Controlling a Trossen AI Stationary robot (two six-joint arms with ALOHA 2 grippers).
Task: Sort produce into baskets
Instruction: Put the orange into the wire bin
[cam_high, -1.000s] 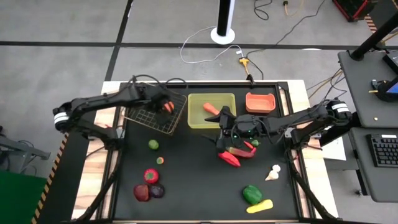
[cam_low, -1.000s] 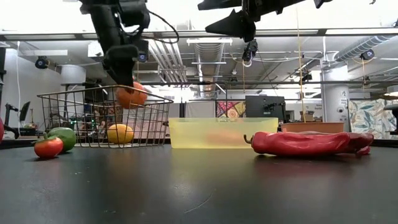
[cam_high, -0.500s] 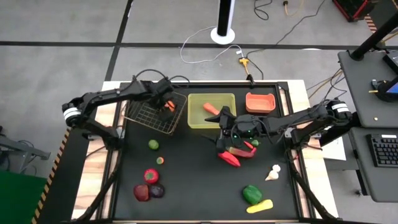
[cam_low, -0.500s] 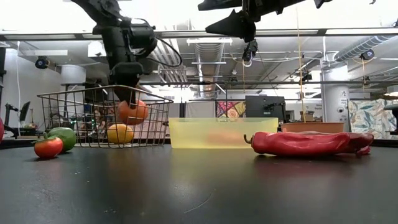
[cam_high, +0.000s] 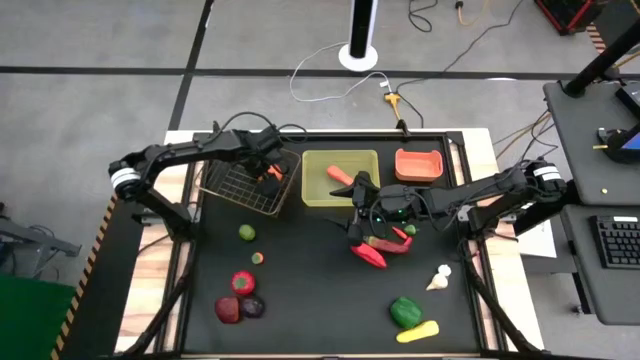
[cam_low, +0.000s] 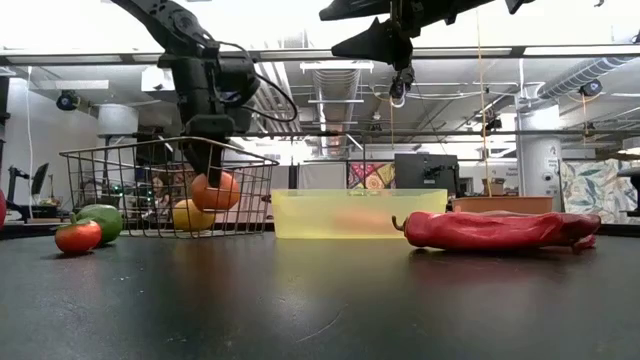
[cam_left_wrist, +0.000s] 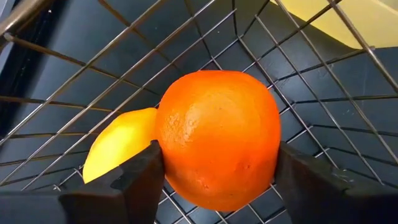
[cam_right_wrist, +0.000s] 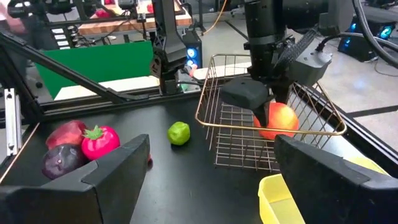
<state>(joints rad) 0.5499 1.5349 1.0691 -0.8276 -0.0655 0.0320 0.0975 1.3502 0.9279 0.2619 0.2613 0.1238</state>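
Your left claw (cam_high: 272, 170) grips an orange fruit (cam_left_wrist: 217, 138) inside the wire basket (cam_high: 248, 179).
The fruit sits low by a yellow fruit (cam_left_wrist: 121, 149). Your right claw (cam_high: 358, 226) hangs spread wide above the red chili (cam_high: 369, 255) on the bench (cam_high: 320, 300).

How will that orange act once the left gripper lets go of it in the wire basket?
The orange is round, so it will probably roll slightly, but the lemon beside it and the wire basket walls should stop it. The left gripper holds it undented, suggesting it's stiff.
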